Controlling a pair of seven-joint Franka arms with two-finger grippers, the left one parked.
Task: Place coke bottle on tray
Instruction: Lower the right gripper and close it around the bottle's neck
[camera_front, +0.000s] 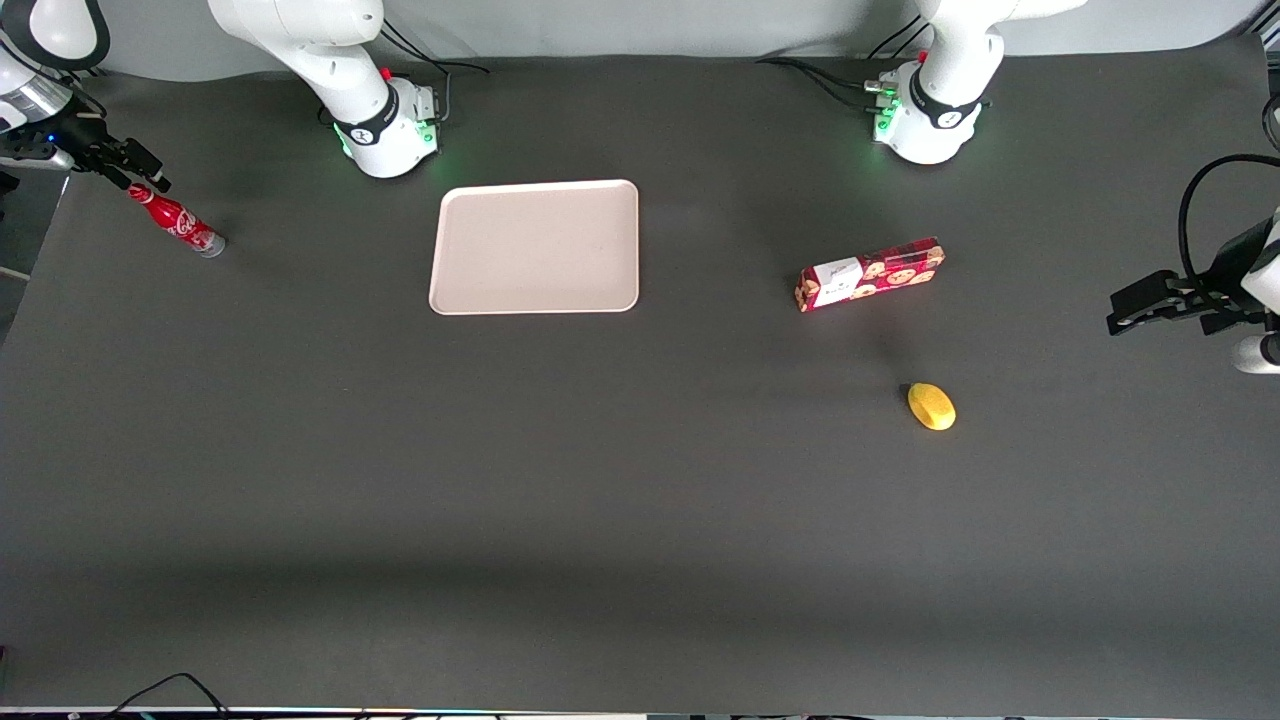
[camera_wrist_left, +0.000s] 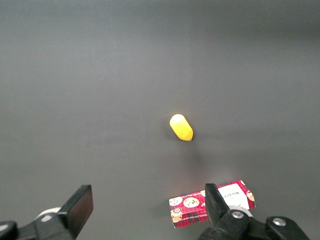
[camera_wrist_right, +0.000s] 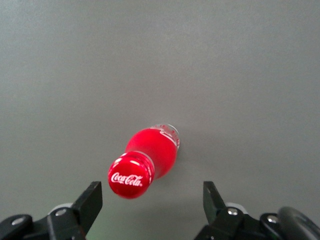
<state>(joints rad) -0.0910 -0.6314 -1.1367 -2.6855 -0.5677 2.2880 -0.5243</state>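
Dark grey matting covers the whole table (camera_front: 600, 480); at the working arm's end the gripper (camera_wrist_right: 152, 202) hangs just above the coke bottle (camera_front: 178, 221), its fingers (camera_wrist_right: 90, 200) spread wide apart and holding nothing; the bottle stands upright on the mat, cap toward the wrist camera, sitting off-centre between the fingers, nearer one of them; the tray (camera_front: 535, 247) lies bare, well apart from the bottle, toward the middle of the table; a cookie box (camera_front: 870, 274) and a yellow fruit (camera_front: 931, 406) lie toward the parked arm's end. To do this well, I judge the gripper should centre over the cap, descend straight, and close on the neck or body without tipping the slim bottle.
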